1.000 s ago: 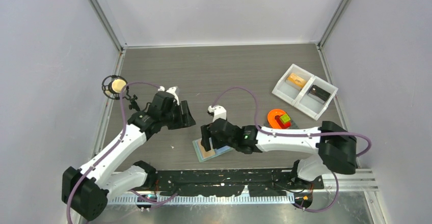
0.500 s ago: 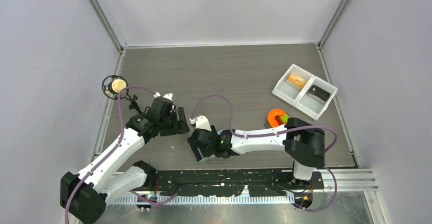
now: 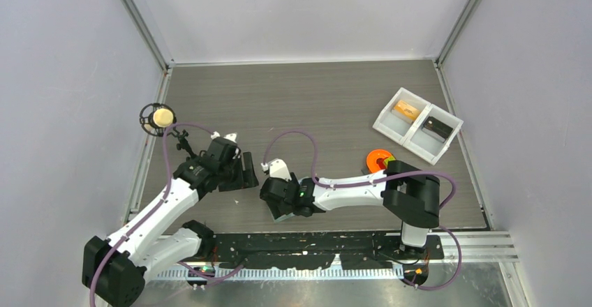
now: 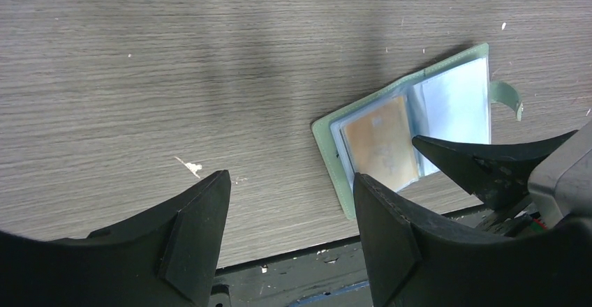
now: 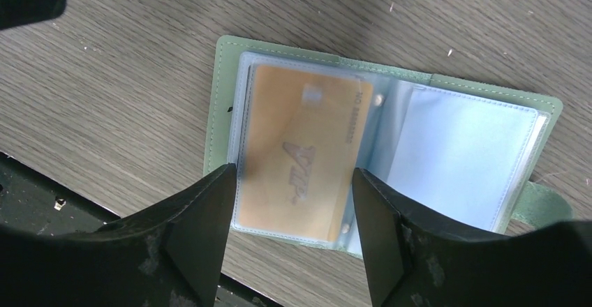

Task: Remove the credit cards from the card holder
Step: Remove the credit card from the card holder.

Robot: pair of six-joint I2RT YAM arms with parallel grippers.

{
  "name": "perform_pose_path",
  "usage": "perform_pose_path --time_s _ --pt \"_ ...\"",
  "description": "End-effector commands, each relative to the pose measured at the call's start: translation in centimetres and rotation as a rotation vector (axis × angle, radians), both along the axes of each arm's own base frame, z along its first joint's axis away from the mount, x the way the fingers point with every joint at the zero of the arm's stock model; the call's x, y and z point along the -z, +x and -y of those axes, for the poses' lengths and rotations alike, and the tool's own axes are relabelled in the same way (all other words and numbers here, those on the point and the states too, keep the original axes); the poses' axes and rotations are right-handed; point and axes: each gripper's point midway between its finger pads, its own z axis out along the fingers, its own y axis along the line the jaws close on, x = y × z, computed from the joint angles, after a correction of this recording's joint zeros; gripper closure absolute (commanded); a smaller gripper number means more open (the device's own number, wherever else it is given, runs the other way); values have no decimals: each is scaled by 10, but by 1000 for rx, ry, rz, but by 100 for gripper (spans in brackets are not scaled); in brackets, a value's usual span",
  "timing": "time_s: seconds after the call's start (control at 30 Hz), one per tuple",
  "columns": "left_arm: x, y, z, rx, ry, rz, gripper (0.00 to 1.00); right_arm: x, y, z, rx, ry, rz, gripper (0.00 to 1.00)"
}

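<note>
Table (image 3: 307,98): grey wood-grain, with pale specks. A larger white fleck (image 4: 188,166) shows in the left wrist view.
White tray (image 3: 419,125) at 3 o'clock, near the table edge, two compartments. Tan block (image 3: 406,109) in its 10 o'clock compartment, dark block (image 3: 437,127) in its 4 o'clock one.
Orange disc (image 3: 378,160) at 8 o'clock of the tray, partly hidden.
Black ring (image 3: 155,117) at 9 o'clock on the table edge, pale ball (image 3: 162,116) inside.

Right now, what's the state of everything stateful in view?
card holder: open, lying flat on the table, pockets up.
gold card: in the holder's clear pocket, not pulled out.
left fingers: open, empty, over bare table beside the holder.
right fingers: open, empty, straddling the gold card from above.
white tray: one item in each compartment.
</note>
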Motion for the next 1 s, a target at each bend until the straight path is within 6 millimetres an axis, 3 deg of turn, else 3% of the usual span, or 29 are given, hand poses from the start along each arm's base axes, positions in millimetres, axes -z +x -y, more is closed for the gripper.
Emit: perform_pose_path --time_s 0.0,0.43,0.6,0.97 --pt "-5 4 4 -1 -31 26 32 -5 7 -5 36 31 28 33" --pt "4 2 11 10 -66 2 35 3 11 0 72 70 -5 42" --pt "12 0 19 34 -87 -31 39 -6 16 2 98 137 -7 51" --pt "29 -3 36 84 -154 -90 48 -26 17 -3 120 358 -70 53"
